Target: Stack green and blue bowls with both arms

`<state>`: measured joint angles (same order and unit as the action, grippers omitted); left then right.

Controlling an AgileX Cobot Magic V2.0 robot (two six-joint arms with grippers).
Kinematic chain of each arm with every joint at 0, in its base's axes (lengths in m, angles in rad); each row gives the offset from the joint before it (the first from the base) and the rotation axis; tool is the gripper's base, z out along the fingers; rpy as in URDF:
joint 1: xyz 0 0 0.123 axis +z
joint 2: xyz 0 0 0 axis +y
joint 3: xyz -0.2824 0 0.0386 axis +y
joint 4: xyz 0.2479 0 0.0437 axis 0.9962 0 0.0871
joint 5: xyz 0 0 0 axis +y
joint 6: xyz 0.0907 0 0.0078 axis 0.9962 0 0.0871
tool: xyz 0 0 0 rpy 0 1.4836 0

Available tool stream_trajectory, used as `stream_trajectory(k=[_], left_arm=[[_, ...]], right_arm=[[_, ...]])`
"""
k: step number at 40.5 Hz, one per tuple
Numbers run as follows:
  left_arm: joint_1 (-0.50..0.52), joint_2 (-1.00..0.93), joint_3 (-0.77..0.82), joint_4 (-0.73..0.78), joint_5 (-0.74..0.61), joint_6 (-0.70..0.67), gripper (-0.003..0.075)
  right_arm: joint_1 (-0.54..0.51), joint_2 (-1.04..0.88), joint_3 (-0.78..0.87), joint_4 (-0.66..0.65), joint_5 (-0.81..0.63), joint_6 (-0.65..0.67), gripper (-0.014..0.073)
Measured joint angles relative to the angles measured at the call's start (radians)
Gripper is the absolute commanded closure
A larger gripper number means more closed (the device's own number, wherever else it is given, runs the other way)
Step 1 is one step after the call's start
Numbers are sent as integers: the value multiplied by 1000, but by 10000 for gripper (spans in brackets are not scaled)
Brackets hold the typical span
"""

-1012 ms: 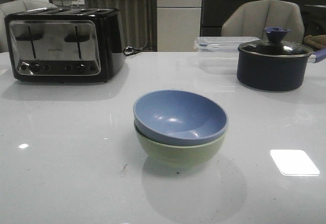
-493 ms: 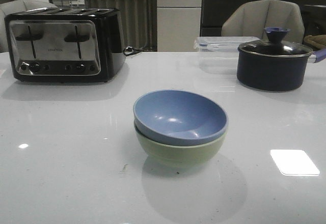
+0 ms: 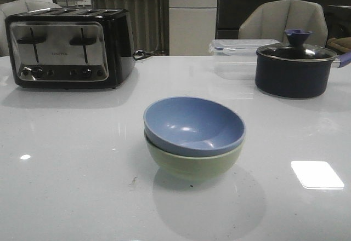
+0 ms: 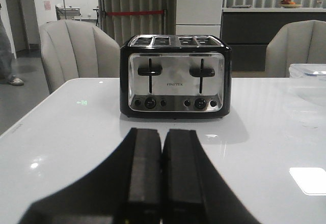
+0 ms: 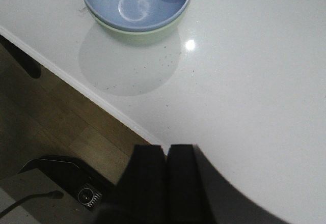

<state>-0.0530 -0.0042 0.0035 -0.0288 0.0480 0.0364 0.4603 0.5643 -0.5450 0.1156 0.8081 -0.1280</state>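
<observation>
Front view: I see the blue bowl [image 3: 194, 125] nested inside the green bowl [image 3: 193, 162], rims close to level, blue one tipped very slightly. Stack sits mid-tabletop [image 3: 71, 164], nearer my side than the appliances. Nothing is touching it.

Neither arm shows in the front view.

Left pincer [image 4: 162, 175]: clenched, fingers pressed flat together, nothing between them. It hangs over bare tabletop, facing the toaster [image 4: 174, 76], well apart from it. I can see a beige armchair [image 4: 76, 53] behind the tabletop on that side and the corner of a clear container [image 4: 308, 71] at the frame edge.

Right pincer [image 5: 164, 183]: also clenched on nothing, fingers touching along their length. It's above the tabletop edge, with wooden floor [image 5: 61, 127] visible below. The bowl stack shows in this view too, blue bowl [image 5: 135, 2] on top, green rim [image 5: 137, 34] peeking out underneath, well apart from the pincer.

Back of tabletop, front view: black and chrome four-slot toaster [image 3: 68, 47] on the left, dark lidded pot [image 3: 293, 68] on the right with a blue knob, clear lidded container [image 3: 233, 52] just beside and partly behind the pot. Bright rectangular light reflection [image 3: 317, 174] on the tabletop right of the stack.
</observation>
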Motion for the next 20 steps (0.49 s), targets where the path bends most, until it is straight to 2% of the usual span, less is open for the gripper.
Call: stream_trajectory(k=[12,20], left_arm=[[0,0,0,0,0,0,627],[0,0,0,0,0,0,627]], right_arm=[[-17,-20,4,-2,-2,0,541],[-187,-177,100,-5,-146,-2,541]])
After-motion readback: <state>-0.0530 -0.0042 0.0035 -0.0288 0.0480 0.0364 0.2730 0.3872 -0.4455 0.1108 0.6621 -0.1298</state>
